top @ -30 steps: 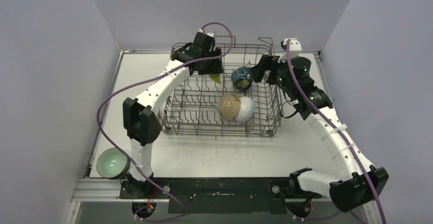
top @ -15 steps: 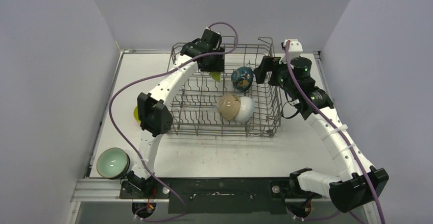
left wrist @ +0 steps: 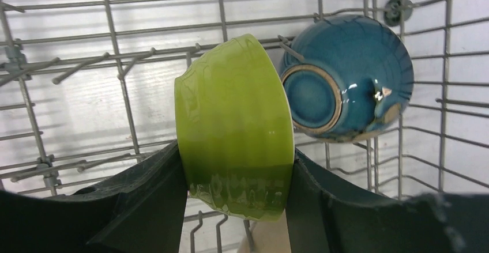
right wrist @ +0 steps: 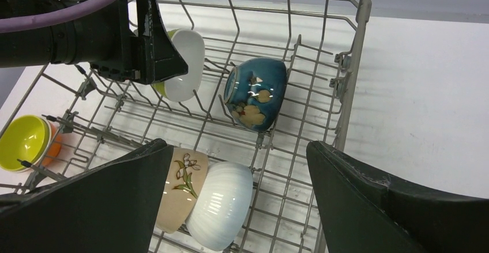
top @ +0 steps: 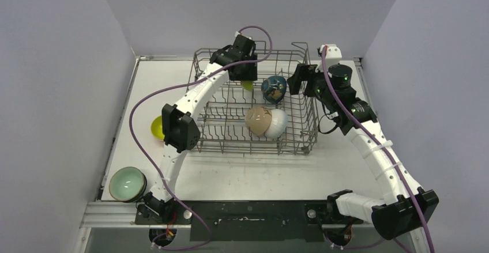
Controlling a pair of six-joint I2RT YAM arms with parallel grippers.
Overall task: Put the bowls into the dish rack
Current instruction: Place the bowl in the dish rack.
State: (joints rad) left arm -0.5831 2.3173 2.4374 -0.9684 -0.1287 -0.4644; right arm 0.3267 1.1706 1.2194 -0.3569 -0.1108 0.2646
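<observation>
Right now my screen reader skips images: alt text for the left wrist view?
The left gripper holds a lime bowl on edge over the rack. A blue bowl sits tipped in the rack to its right, base toward the camera.

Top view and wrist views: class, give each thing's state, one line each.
left end effector, shut on lime bowl
right end effector, open, empty
lime bowl, gripped on edge, not yet racked
blue bowl, racked on side
beige bowl, racked, touching white bowl
white bowl, racked on side
yellow bowl, upright on table
pale green bowl, upright on table
dish rack, partly loaded
</observation>
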